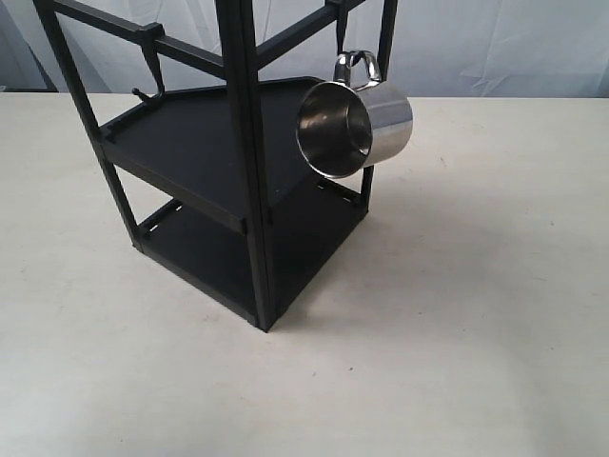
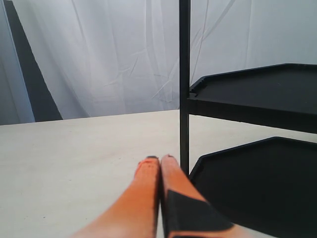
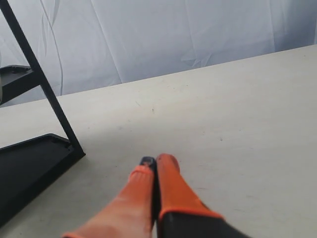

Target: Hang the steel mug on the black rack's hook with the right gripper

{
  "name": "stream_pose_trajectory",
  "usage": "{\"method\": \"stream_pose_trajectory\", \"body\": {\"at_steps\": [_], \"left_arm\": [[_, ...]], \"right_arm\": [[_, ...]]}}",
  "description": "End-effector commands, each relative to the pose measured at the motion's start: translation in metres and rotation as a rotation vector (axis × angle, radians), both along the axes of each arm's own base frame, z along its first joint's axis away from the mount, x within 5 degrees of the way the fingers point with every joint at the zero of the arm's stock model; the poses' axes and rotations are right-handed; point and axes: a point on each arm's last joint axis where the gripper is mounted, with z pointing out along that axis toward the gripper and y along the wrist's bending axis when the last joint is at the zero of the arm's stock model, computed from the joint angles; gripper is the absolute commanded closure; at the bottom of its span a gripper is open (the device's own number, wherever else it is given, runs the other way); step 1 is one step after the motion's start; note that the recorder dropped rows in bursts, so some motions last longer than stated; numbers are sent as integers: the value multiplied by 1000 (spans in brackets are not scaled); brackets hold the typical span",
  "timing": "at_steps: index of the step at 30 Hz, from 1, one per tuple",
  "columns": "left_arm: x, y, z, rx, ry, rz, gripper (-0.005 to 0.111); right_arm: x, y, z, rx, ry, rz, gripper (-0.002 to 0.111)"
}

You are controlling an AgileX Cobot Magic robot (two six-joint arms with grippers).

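Note:
The steel mug (image 1: 354,126) hangs by its looped handle (image 1: 357,67) from a hook on the black rack (image 1: 238,171), on the rack's right side, its open mouth tilted toward the camera. That hook is mostly hidden behind the handle. A second hook (image 1: 150,59) hangs free from the left crossbar. Neither gripper shows in the exterior view. My right gripper (image 3: 156,161) is shut and empty, well above the table beside the rack's lower shelf (image 3: 29,163). My left gripper (image 2: 158,158) is shut and empty too, close to a rack post (image 2: 184,84).
The rack stands on a pale table (image 1: 457,314) with a white curtain (image 1: 476,38) behind it. Its two black shelves (image 2: 257,94) are bare. Open tabletop lies to the right of the rack and in front of it.

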Motion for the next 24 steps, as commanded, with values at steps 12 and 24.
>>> {"method": "stream_pose_trajectory", "body": {"at_steps": [12,24], "left_arm": [[0,0,1,-2,-10,-5,105],[0,0,1,-2,-10,-5,105]], "right_arm": [[0,0,-2,-14,-6,-4,108],[0,0,-2,-14,2,-3,108]]}}
